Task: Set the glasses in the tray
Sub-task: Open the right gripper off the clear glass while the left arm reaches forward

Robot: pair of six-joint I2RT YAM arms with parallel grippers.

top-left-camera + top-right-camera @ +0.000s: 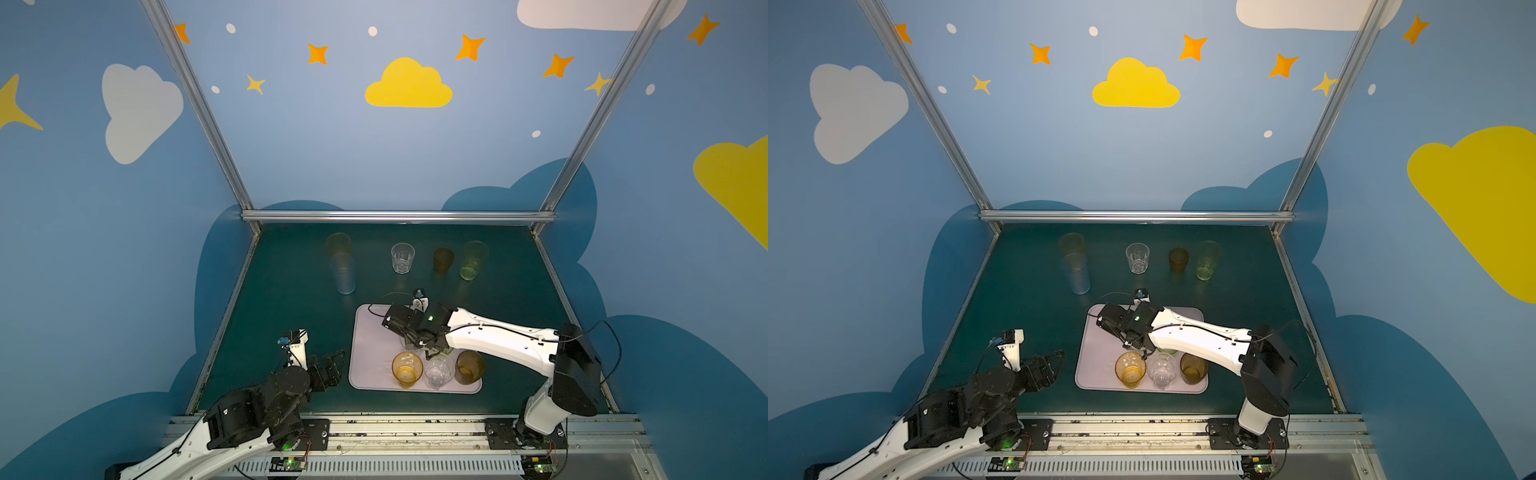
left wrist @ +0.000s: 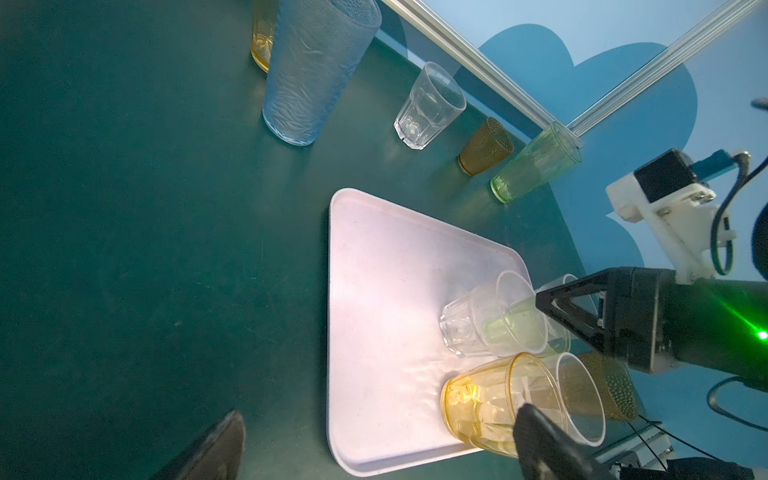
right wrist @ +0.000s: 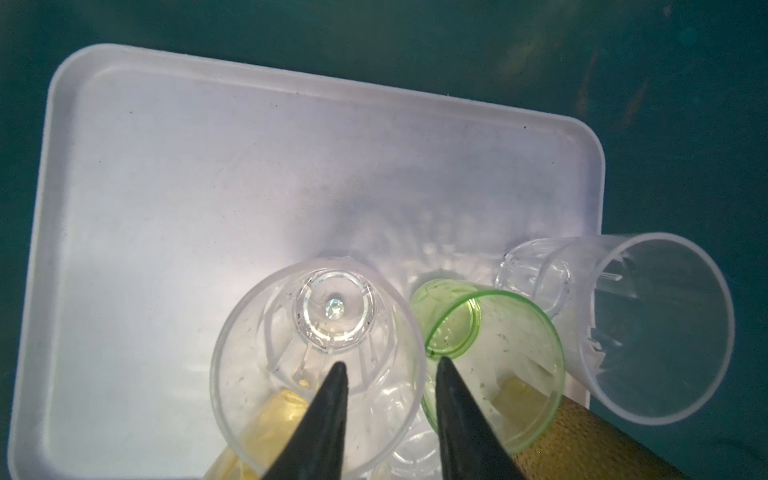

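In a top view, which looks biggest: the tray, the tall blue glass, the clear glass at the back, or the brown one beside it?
Largest to smallest:
1. tray
2. tall blue glass
3. clear glass
4. brown glass
The blue one stands slightly nearer the camera.

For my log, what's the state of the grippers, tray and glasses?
Left gripper, open, empty.
Right gripper, open, over clear glass.
Tray, six upright glasses in.
Orange glass, on table.
Blue glass, on table.
Far clear glass, on table.
Far brown glass, on table.
Tall green glass, on table.

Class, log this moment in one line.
right gripper: open, astride rim of short clear faceted tumbler upright in pale lilac rectangular tray | left gripper: open, empty
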